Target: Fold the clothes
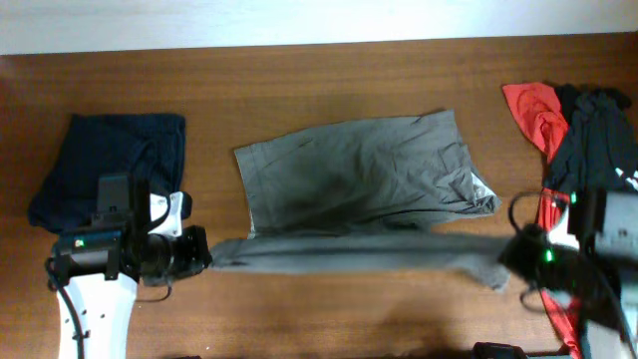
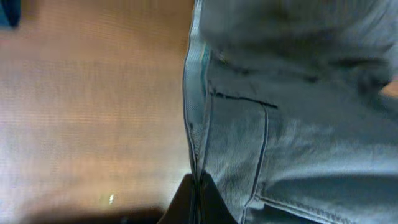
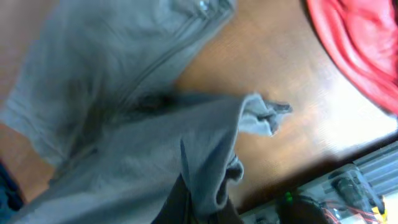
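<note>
A: Where are the shorts (image 1: 359, 175)?
B: At the centre of the table (image 1: 299, 80). The upper part lies spread out. The lower edge is drawn into a taut band running left to right.
A: State of the left gripper (image 1: 206, 254)?
B: Jaws closed, pinching the band's left end.
A: And the right gripper (image 1: 510, 257)?
B: Jaws closed on the band's right end, at the lower right of the frame.

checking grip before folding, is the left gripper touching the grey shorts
Touching. Left wrist view shows the left gripper pinching the grey shorts.
</note>
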